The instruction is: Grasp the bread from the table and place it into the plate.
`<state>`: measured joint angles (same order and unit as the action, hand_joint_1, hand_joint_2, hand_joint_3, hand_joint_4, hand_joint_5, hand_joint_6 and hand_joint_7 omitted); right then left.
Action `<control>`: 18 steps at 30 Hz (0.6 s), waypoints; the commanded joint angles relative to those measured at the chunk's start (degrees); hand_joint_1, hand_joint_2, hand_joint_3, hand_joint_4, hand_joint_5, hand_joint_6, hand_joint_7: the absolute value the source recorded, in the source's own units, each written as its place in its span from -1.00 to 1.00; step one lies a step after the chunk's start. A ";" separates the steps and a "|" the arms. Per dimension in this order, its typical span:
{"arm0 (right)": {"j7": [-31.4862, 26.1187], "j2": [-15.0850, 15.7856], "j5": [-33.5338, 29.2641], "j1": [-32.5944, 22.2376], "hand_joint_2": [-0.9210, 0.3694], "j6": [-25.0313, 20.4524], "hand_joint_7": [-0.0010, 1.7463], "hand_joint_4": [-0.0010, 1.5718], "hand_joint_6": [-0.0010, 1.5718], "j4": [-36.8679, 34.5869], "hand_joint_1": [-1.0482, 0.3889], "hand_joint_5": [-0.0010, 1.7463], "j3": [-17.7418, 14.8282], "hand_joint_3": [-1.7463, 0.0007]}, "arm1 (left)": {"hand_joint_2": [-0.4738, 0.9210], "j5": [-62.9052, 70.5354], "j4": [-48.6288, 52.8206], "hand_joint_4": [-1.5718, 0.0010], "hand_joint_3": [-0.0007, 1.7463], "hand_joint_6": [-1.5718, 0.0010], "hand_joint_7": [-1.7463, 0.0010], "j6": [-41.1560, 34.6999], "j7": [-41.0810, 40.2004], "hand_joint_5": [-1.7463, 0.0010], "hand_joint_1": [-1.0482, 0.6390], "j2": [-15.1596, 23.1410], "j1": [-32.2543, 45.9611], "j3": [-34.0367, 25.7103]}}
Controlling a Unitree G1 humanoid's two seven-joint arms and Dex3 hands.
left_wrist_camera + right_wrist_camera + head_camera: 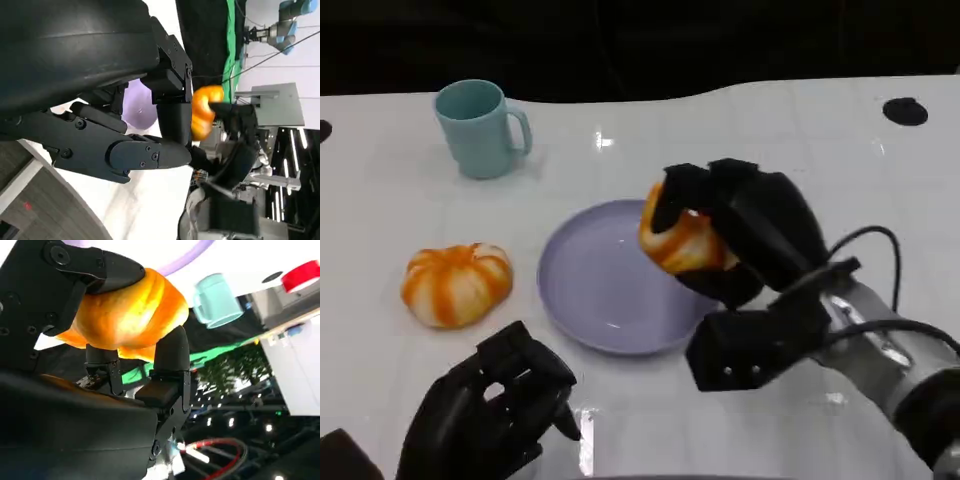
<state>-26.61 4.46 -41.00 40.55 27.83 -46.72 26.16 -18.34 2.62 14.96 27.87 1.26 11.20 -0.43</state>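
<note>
1. On white table (790, 120): round lilac plate (590, 290) at centre; right hand (740, 235) above its right rim, fingers clamped around glossy orange bread roll (682, 243), lifted off table.
2. Left hand (490, 410) near front edge, fingers closed, holding nothing.
3. Orange-and-white pumpkin-shaped bun (456, 282) left of plate; pale teal mug (478, 128) behind it.

Bright overhead light, glare spots on the white table (760, 120), dark background, slight softness.
</note>
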 commanded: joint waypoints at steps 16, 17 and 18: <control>13.47 -5.28 1.96 9.60 -0.91 -4.08 -0.93 -0.50 -0.29 -13.18 -0.12 -0.45 1.99 0.67 | 1.00 -0.01 -1.28 0.23 -0.61 0.29 -0.67 0.10 -0.25 -1.00 -0.41 0.44 0.85 0.30; 15.45 -5.07 2.32 9.64 -0.95 -4.39 -0.96 -0.59 -0.39 -12.77 -0.17 -0.54 1.94 0.71 | 1.00 -0.01 -1.27 0.23 -0.61 0.29 -0.67 0.05 -0.29 -1.00 -0.41 0.47 0.82 0.29; 17.10 -4.87 2.64 9.60 -0.98 -4.62 -0.98 -0.67 -0.46 -12.31 -0.24 -0.60 1.84 0.73 | 1.00 -0.02 -1.26 0.23 -0.61 0.29 -0.66 -0.01 -0.32 -1.00 -0.41 0.48 0.80 0.29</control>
<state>-13.39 -1.68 -39.73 48.38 24.11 -60.42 27.98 -18.33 1.69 14.99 27.87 1.24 11.59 0.16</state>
